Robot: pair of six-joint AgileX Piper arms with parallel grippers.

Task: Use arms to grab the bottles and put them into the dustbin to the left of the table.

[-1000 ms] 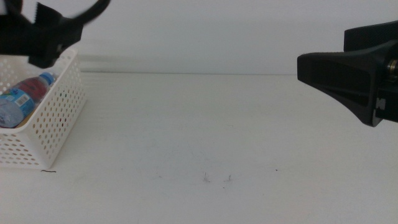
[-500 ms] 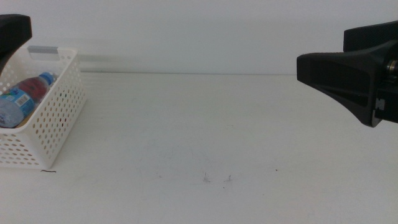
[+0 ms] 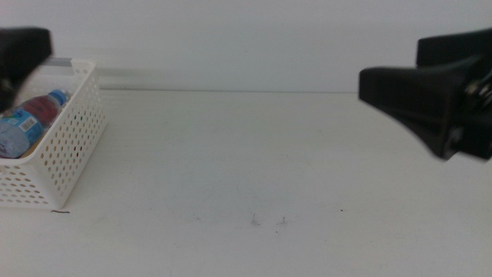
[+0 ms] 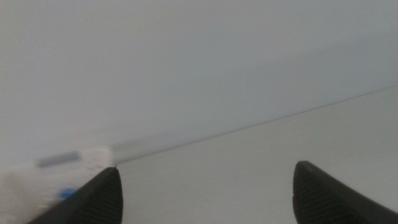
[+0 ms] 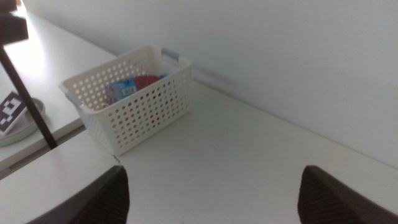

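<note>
The white perforated dustbin [image 3: 65, 146] stands at the table's left edge. In it lie a clear bottle with a blue label [image 3: 15, 131] and blue cap, and a red item [image 3: 40, 109]. The right wrist view shows the dustbin [image 5: 146, 112] with the blue label [image 5: 121, 89] and the red item [image 5: 147, 81] inside. I cannot make out a yellow bottle. My left gripper [image 3: 23, 50] is blurred, above the bin's far left side; its jaws [image 4: 206, 169] are wide open and empty. My right gripper [image 3: 384, 88] hovers at the right, open and empty [image 5: 212, 171].
The white table [image 3: 254, 154] carries only a few dark specks [image 3: 265, 221] near the front. In the right wrist view a dark pole [image 5: 28, 99] and a round plate with a marker [image 5: 13, 118] stand on a lower surface beyond the bin.
The left gripper pulled back from over the bin's far rim to the picture's left edge and now shows a little further in. The right gripper shifted slightly left.
</note>
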